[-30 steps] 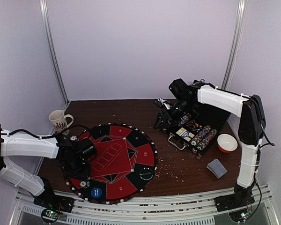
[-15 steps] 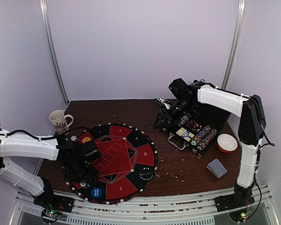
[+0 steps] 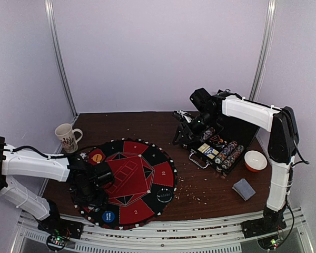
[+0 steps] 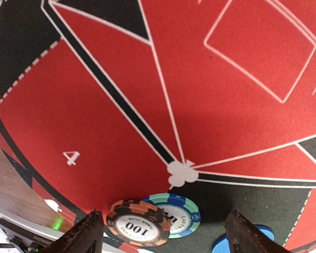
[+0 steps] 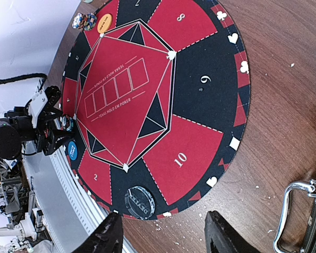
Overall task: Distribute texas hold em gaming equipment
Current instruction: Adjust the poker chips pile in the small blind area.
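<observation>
My left gripper (image 4: pixel 163 224) hangs low over the near-left part of the round mat (image 4: pixel 121 121), fingers (image 4: pixel 87 234) spread wide and holding nothing; an orange-and-black chip (image 4: pixel 138 225) and a green-and-blue chip (image 4: pixel 183 210) lie flat on the mat right between those fingers, touching neither. The orange-and-black chip, striped at the rim and marked 100, rests partly on top of the green-and-blue one; both sit on black cloth just below a white club mark (image 4: pixel 181 174); a blue button disc (image 4: pixel 227 245) lies just beside them, half cut off by the edge of my wrist view. My right gripper (image 5: pixel 166 234) hovers beside the left end of the black case (image 3: pixel 221 150), well apart from those chips; its fingers stand apart with nothing between them. From there I see a black disc (image 5: pixel 139 197) at the mat's near-right rim and a yellow disc (image 5: pixel 103 22) at its far-left rim; striped chip rows (image 3: pixel 229 153) fill the case; a grey-blue folded cloth (image 3: pixel 244 188) lies on the table (image 3: pixel 200 184) near the case.
</observation>
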`<move>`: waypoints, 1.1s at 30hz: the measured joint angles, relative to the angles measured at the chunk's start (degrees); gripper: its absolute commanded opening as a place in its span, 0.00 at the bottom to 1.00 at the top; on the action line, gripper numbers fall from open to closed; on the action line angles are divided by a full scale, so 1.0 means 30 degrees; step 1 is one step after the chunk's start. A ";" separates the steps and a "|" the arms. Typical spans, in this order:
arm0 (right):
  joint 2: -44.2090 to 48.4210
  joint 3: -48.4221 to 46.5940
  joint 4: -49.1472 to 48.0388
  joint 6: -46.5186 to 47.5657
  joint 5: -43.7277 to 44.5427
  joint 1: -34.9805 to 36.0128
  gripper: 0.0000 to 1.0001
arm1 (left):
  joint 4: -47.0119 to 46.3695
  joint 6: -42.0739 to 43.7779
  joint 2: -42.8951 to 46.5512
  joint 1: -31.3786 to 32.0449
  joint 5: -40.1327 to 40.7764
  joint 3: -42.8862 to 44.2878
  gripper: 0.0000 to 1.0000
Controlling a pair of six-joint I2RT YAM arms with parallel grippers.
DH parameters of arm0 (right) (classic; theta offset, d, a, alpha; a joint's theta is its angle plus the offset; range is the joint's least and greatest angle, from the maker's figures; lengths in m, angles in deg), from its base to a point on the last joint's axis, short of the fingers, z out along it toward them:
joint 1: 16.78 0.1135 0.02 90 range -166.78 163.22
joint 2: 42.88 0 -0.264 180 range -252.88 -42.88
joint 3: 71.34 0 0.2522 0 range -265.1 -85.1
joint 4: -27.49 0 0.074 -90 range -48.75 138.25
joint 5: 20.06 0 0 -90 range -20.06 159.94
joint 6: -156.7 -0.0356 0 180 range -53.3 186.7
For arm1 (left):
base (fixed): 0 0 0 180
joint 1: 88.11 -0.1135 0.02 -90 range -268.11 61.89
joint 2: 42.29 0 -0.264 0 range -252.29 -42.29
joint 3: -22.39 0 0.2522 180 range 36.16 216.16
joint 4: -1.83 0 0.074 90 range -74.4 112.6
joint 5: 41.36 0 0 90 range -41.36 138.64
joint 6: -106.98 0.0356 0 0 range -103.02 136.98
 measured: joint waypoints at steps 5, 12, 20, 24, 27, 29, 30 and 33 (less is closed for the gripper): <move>-0.0029 0.0000 0.0007 0.0000 0.0000 0.0000 0.55 | 0.0291 0.0219 0.0000 0.0000 0.0656 0.0729 0.90; -0.0036 0.0000 0.0029 0.0000 -0.0015 0.0000 0.55 | 0.0430 0.0138 0.1122 -0.0707 0.0772 0.0102 0.98; -0.0036 -0.0007 0.0051 0.0066 -0.0015 0.0000 0.55 | -0.0699 -0.0415 0.2178 -0.1209 -0.0707 -0.1938 0.97; -0.0036 0.0000 0.0058 0.0146 -0.0015 0.0000 0.55 | -0.1115 -0.0342 0.1960 -0.1209 -0.0991 -0.1938 0.83; -0.0036 0.0000 0.0058 0.0255 -0.0015 0.0000 0.55 | -0.1260 -0.0255 0.1880 -0.1217 -0.1042 -0.1938 0.71; -0.0036 0.0000 0.0058 0.0284 -0.0007 0.0000 0.55 | -0.1282 -0.0182 0.1785 -0.1217 -0.1020 -0.1902 0.65; -0.0036 0.0000 0.0058 0.0291 -0.0007 0.0000 0.55 | -0.1282 -0.0095 0.1647 -0.1217 -0.1027 -0.1843 0.62; -0.0036 0.0000 0.0058 0.0321 -0.0015 0.0000 0.55 | -0.1260 0.0168 0.1137 -0.1195 -0.1100 -0.1515 0.55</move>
